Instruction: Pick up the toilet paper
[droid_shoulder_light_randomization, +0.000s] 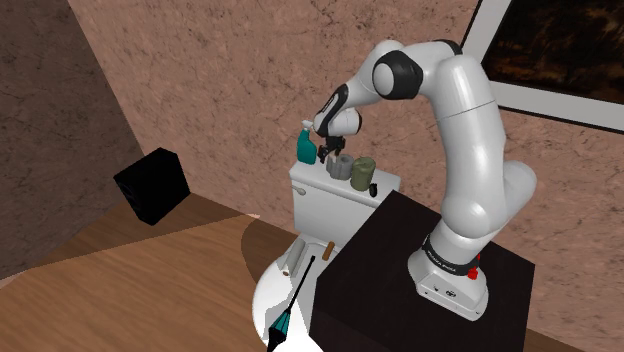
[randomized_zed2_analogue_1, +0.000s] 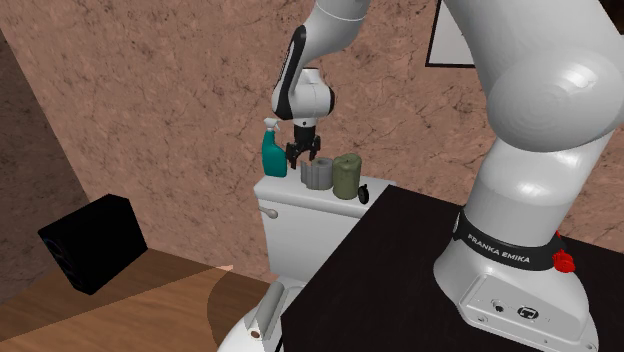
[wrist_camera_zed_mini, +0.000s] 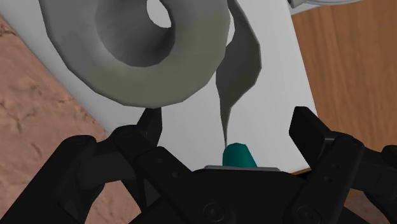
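- Fingers stand wide apart, holding nothing.
- Grey roll sits at the shoulder view's centre, on the tank, beside an olive roll.
- It lies just ahead of the fingers, untouched and not between them.
- Approach looks nearly done; straddling the roll, closing and lifting remain.

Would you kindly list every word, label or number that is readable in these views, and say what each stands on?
"FRANKA EMIKA": white letters on the black band just above the white base, second exterior view.
Small marks on that base's front: too small to read.
The same band in the shoulder view: lettering too small to read.
Teal spray bottle: no label to be seen.
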